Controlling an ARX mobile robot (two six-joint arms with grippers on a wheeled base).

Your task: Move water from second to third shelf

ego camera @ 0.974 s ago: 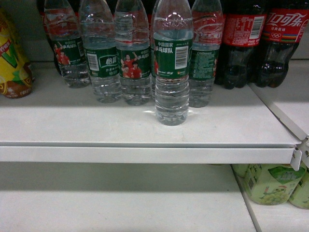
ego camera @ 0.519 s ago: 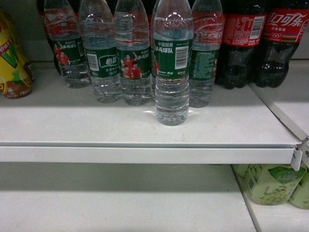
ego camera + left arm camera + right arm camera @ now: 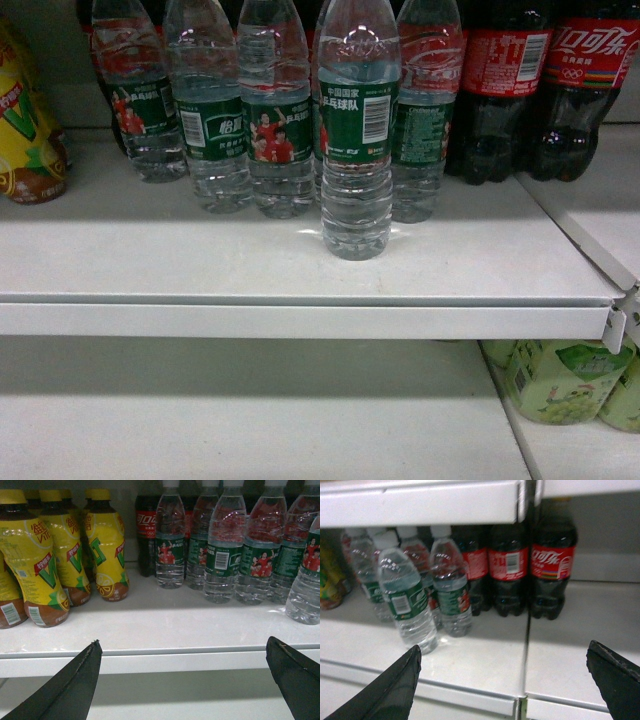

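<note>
Head view first: nothing is changing across the last second, and the water [image 3: 356, 140] is standing upright in the same spot, forward of the row of matching bottles [image 3: 245, 120], near the front of the white shelf [image 3: 150, 260]. Neither of my arms is showing here. Cola bottles [image 3: 545, 80] are sitting to the right, yellow drink bottles [image 3: 25, 130] at the far left, and green packs [image 3: 560, 380] are sitting on the lower shelf [image 3: 250, 420] at the right. Left wrist view: my left gripper [image 3: 182, 672] is hanging wide open and empty, fingers [image 3: 75, 685] splayed to the frame corners, just in front of the shelf edge. It's facing the yellow bottles and the water row; the front bottle is just clipping the right edge [image 3: 307, 580]. Right wrist view: my right gripper [image 3: 505, 675] is also spread fully and holding nothing, looking at the target bottle [image 3: 407, 600] to the left of centre, well apart from the fingers. I'm reading the lack of motion as the task not started: no approach is under way and the bottle is untouched. I'm judging the right arm as better placed for the grab, needing to shift left before reaching in.
</note>
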